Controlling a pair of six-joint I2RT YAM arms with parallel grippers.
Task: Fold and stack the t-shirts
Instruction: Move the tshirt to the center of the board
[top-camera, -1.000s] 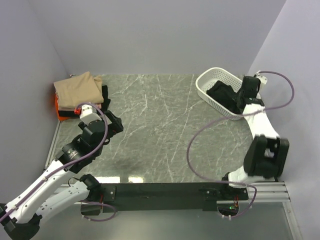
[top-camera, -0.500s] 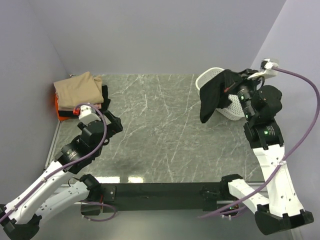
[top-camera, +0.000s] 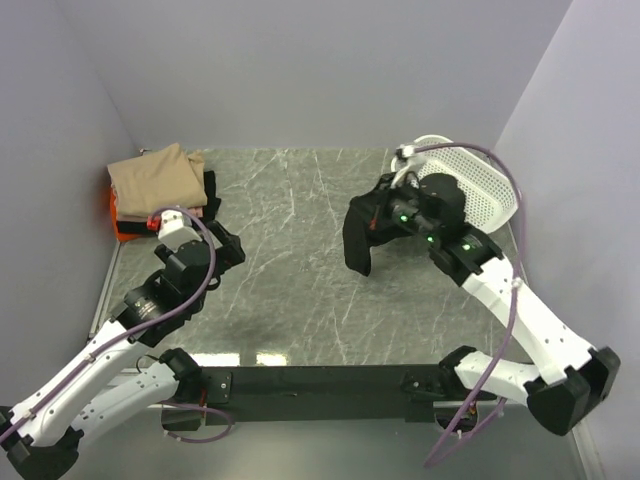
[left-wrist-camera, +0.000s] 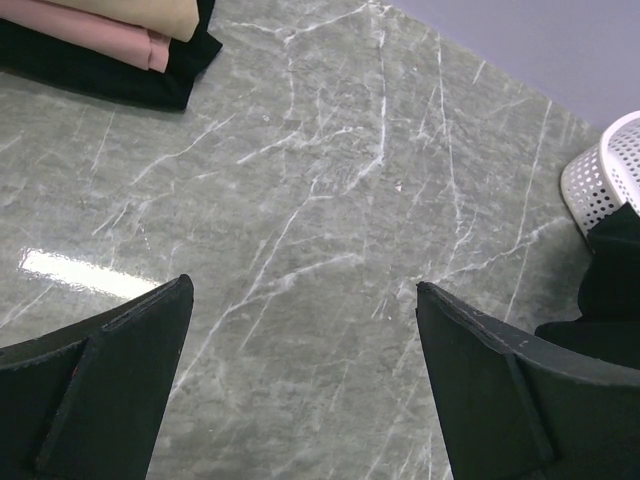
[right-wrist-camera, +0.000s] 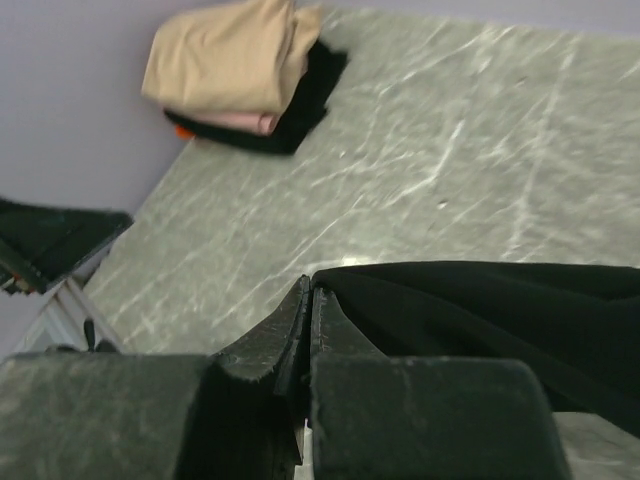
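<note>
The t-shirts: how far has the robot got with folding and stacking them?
Done: a stack of folded shirts sits in the far left corner, tan on top. In hand: the right gripper is shut on the black t-shirt, which hangs bunched over the table beside the basket. Left: spreading, folding and stacking it. The left gripper is open, holding nothing.

Soft, even light comes from overhead. The polished grey-green marble tabletop (top-camera: 300, 270) throws back a white glare strip (top-camera: 262, 357) near its front edge (my left wrist view catches it too). My right wrist view is blurred; the plain black cloth t-shirt (right-wrist-camera: 480, 310) reads as flat darkness.
</note>
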